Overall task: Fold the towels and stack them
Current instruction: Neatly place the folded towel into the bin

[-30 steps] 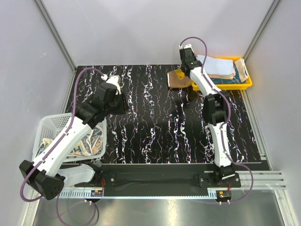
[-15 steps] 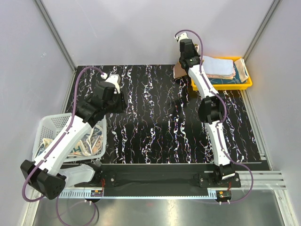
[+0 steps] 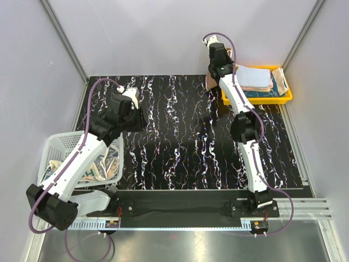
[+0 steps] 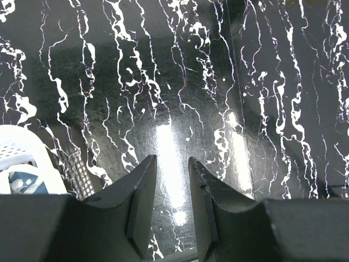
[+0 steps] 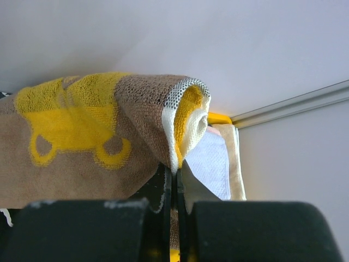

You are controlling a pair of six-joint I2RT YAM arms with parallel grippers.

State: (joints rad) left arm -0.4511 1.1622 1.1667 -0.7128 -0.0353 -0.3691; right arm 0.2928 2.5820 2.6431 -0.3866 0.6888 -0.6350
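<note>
My right gripper (image 5: 173, 173) is shut on a fold of the brown towel (image 5: 82, 142) with a yellow vehicle print, which hangs lifted over the jaws. In the top view the right gripper (image 3: 216, 72) is high at the back, beside the yellow tray's left end, with only a bit of the brown towel (image 3: 209, 82) showing. Folded towels lie in the tray: a white one (image 5: 211, 164), a beige one (image 5: 235, 158), and a pale stack (image 3: 253, 78). My left gripper (image 4: 172, 166) is open and empty, high over the black marbled mat (image 4: 180, 82); it also shows in the top view (image 3: 134, 117).
The yellow tray (image 3: 285, 98) stands at the back right against the wall. A white mesh basket (image 3: 57, 144) with several crumpled cloths (image 3: 103, 166) sits at the front left, its rim (image 4: 13, 142) beside my left fingers. Grey walls enclose the mat.
My right gripper has lifted the brown towel off the mat and carried it up and back beside the tray. The left arm has hardly moved.
</note>
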